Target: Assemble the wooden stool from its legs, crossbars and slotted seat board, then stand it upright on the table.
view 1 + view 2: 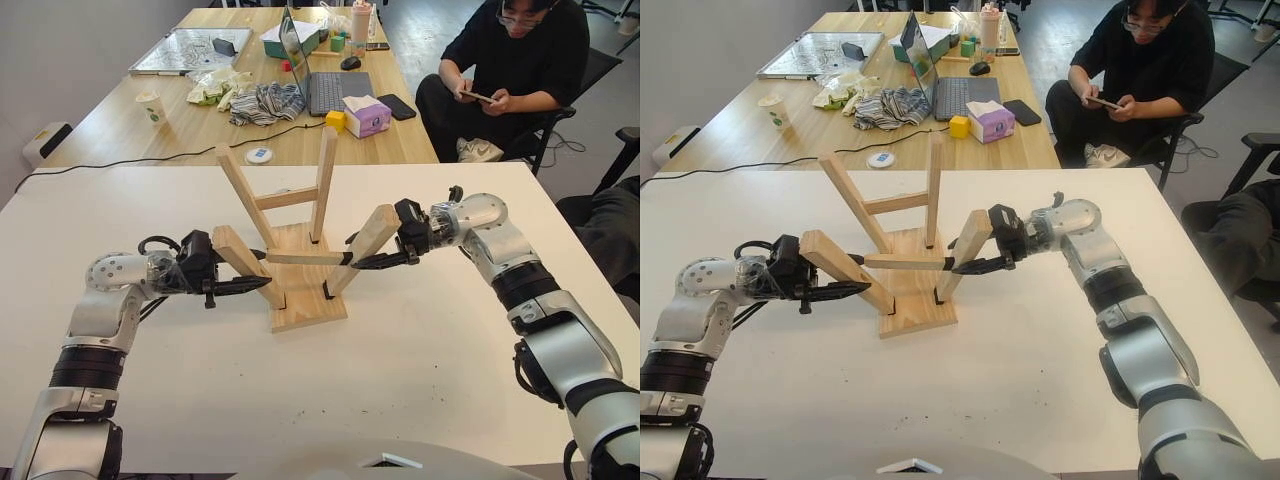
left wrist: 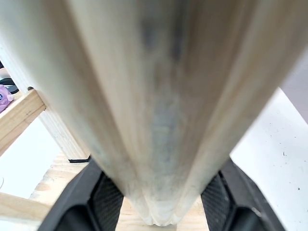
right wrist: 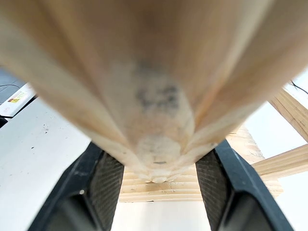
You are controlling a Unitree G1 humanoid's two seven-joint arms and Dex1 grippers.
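Stool sits upside down near centre of white table (image 1: 430, 340). Its flat pale plywood seat board (image 1: 305, 312) lies on the tabletop. Two rear pale wood legs (image 1: 322, 180) stand up out of it, joined by the rear wooden crossbar (image 1: 287, 198). The front pair, w/ front wooden crossbar (image 1: 305, 257) between them, leans outward in a V, feet at the board's front edge. Can't tell if they're fully seated.

L gripper (image 1: 255, 284) is clamped on the front-left square wood leg (image 1: 235, 250); left wrist view has black pads (image 2: 105, 201) tight on both sides of it. R gripper (image 1: 362, 260) is likewise closed round the front-right square wood leg (image 1: 372, 232), pads (image 3: 108, 185) either side.

Step in hand, prob.: pushing the front legs together so the crossbar's free left end goes into the left leg. To do it well:
- Press both legs inward together & evenly, along the crossbar's own line, not straight down.
- Don't spread the arms, or the crossbar's right end may slip out.
- Hold the board flat; lopsided force could tip it or loosen the rear pair.

Flipping upright not yet done.
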